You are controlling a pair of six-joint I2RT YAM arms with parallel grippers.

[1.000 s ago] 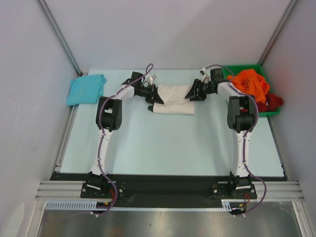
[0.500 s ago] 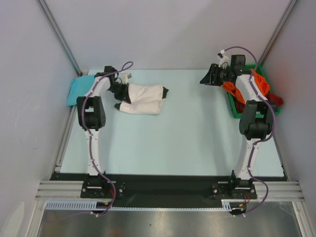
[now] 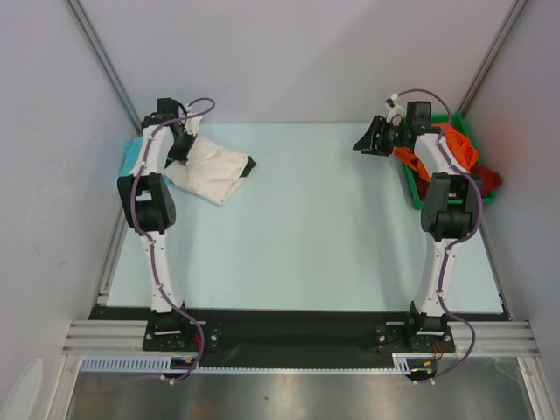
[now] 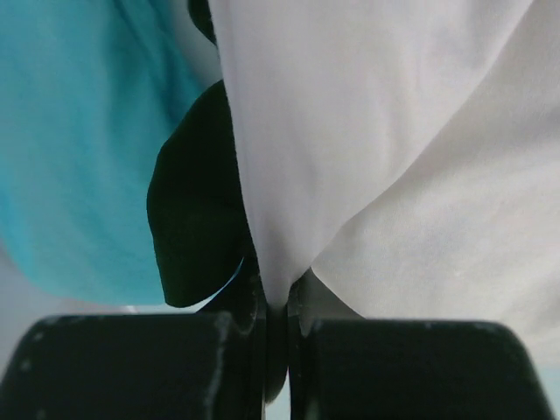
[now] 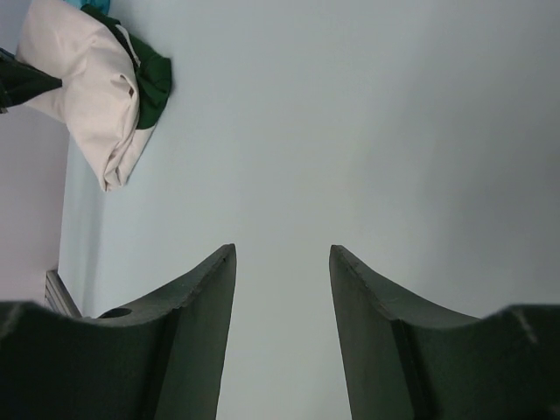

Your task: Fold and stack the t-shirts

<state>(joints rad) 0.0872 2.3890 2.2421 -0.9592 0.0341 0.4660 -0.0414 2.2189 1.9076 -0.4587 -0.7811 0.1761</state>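
Up top in the overhead view, the left arm covers most of the teal shirt [image 3: 131, 160] at the far-left corner of the worktop [image 3: 315, 227]. The left hand [image 3: 185, 144] stands out against the cream shirt [image 3: 214, 172], a bunched bundle right beside the teal one with a dark sleeve [image 3: 248, 164] poking out. The orange shirt [image 3: 455, 144] and dark red shirt [image 3: 490, 181] spill from the green bin [image 3: 409, 187].

Left wrist view: the hand is clenched on a cream fold, way too close to make out any print.

Right wrist view: the right hand [image 5: 282, 289] is released, nothing between its fingers, over bare worktop.
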